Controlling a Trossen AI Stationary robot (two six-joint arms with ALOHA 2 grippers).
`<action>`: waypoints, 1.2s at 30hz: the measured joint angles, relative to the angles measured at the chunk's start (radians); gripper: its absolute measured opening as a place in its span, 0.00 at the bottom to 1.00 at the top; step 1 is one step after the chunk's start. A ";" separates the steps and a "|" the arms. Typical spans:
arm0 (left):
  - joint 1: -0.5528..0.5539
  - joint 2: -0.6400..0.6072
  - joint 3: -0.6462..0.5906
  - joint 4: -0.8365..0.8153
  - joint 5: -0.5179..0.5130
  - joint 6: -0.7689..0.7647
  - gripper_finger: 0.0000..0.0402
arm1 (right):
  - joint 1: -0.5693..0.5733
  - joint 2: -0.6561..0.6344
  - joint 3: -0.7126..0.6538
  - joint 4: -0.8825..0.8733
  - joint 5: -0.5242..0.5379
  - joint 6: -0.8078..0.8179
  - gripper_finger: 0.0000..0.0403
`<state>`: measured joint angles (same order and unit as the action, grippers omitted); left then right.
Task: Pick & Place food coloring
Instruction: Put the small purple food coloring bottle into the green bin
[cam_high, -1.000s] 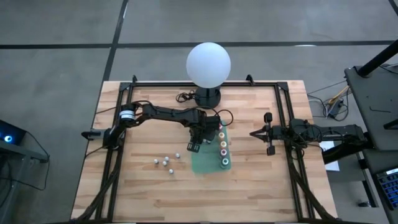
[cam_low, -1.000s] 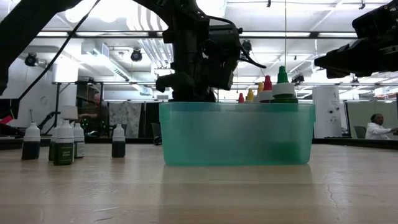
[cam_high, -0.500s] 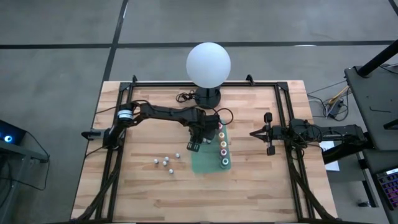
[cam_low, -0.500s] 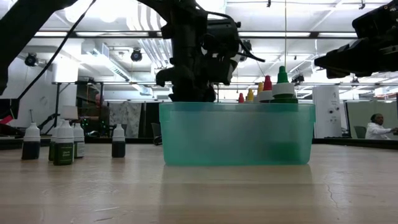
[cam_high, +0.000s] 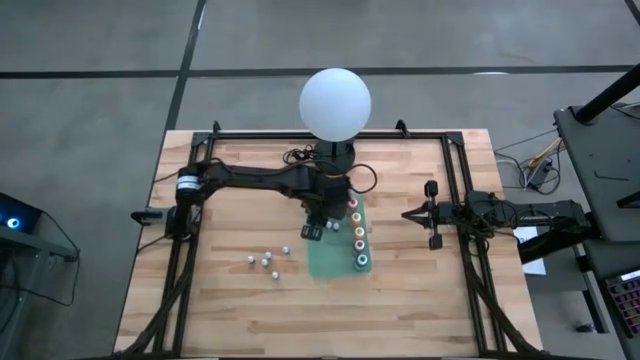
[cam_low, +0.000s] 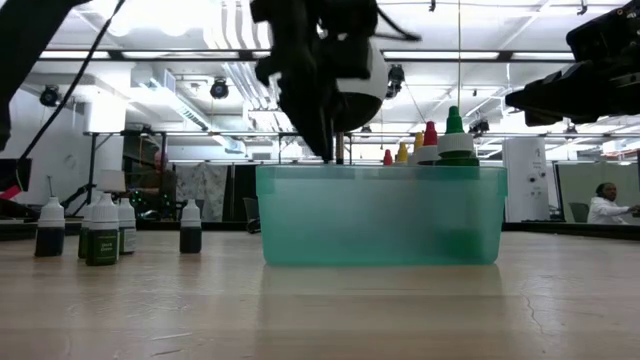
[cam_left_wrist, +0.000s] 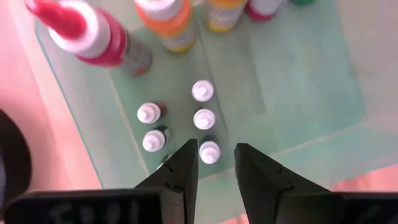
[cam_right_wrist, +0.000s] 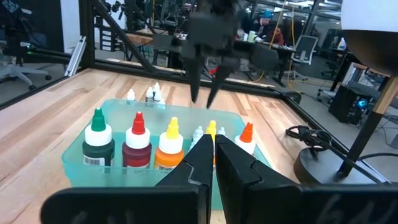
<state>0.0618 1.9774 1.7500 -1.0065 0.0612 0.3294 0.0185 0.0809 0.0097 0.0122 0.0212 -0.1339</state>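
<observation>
A translucent green bin (cam_low: 380, 215) stands mid-table. In it a row of food coloring bottles with coloured tops (cam_high: 358, 235) stands along its right side, and several small whitish-capped ones (cam_left_wrist: 204, 118) stand on its floor. My left gripper (cam_low: 332, 155) hangs open over the bin's left part, pointing steeply down. Its fingertips are about level with the rim, above one small bottle (cam_left_wrist: 209, 151) and clear of it. Several more small bottles (cam_high: 267, 262) stand on the wood left of the bin. My right gripper (cam_high: 408, 213) waits shut at the table's right, level and pointing toward the bin.
A white globe lamp (cam_high: 335, 103) on a black base with a cable stands at the far edge, just behind the bin. Black frame rails (cam_high: 190, 240) run along the table's left and right sides. Bare wood lies toward the near edge.
My left gripper has risen straight up out of the bin, its fingertips going from inside the walls to about rim height. It carries nothing. The bottles in the bin have stayed where they were.
</observation>
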 joint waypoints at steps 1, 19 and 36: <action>-0.005 -0.007 0.000 0.000 0.000 0.000 0.20 | 0.000 0.000 0.000 0.000 0.000 0.001 0.02; -0.061 -0.050 -0.003 0.003 0.024 0.009 0.11 | 0.000 0.001 0.000 0.000 0.000 0.002 0.02; -0.122 -0.101 -0.004 -0.032 0.033 -0.068 0.00 | 0.001 0.001 0.000 -0.001 0.000 0.002 0.02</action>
<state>-0.0602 1.8769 1.7462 -1.0387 0.0942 0.2618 0.0195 0.0814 0.0097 0.0116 0.0212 -0.1324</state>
